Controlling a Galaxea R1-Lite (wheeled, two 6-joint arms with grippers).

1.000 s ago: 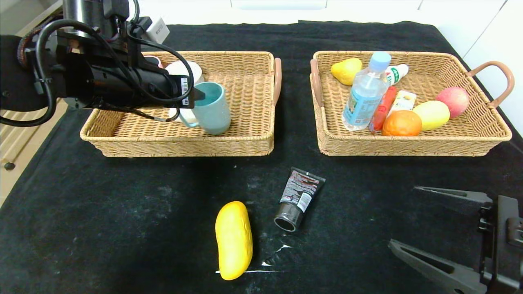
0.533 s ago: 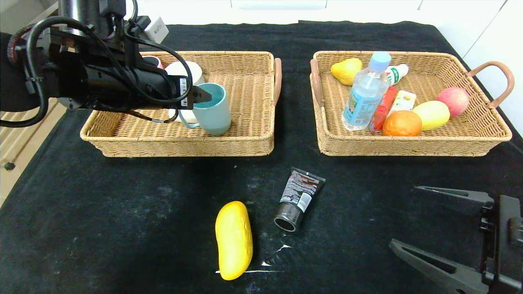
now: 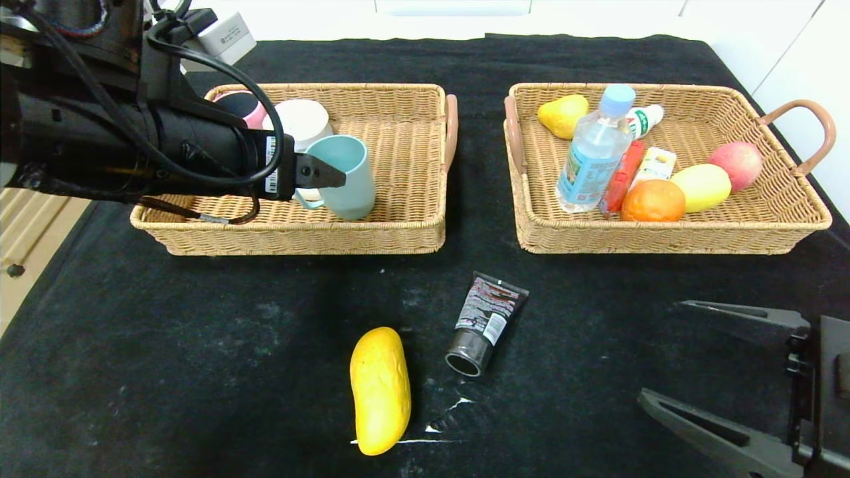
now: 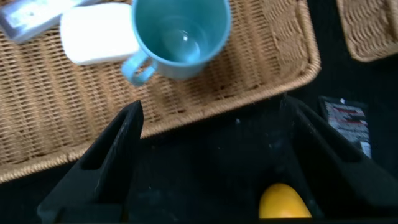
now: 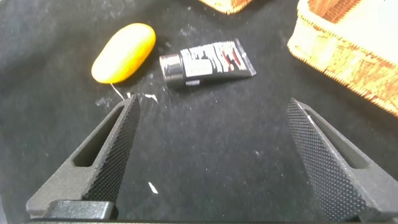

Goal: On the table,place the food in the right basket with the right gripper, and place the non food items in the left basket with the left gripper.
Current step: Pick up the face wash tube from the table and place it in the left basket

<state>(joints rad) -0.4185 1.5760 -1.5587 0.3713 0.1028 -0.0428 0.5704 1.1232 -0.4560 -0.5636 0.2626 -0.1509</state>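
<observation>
A yellow mango (image 3: 380,390) lies on the black table near the front, also in the right wrist view (image 5: 124,52) and left wrist view (image 4: 283,201). A dark tube (image 3: 485,323) lies beside it, also in the right wrist view (image 5: 206,61). My left gripper (image 3: 330,178) is open and empty above the left basket's (image 3: 299,236) front rim, next to a teal mug (image 3: 343,176) standing in that basket (image 4: 180,37). My right gripper (image 3: 664,355) is open and empty low over the table at the front right.
The left basket also holds a white cup (image 3: 302,119) and a pink item (image 3: 239,106). The right basket (image 3: 664,236) holds a water bottle (image 3: 593,153), an orange (image 3: 653,200), an apple (image 3: 736,163), yellow fruits and small packets.
My left arm has drawn back from the teal mug toward the basket's front edge and risen. The mug stays standing in the basket. My right gripper has barely moved.
</observation>
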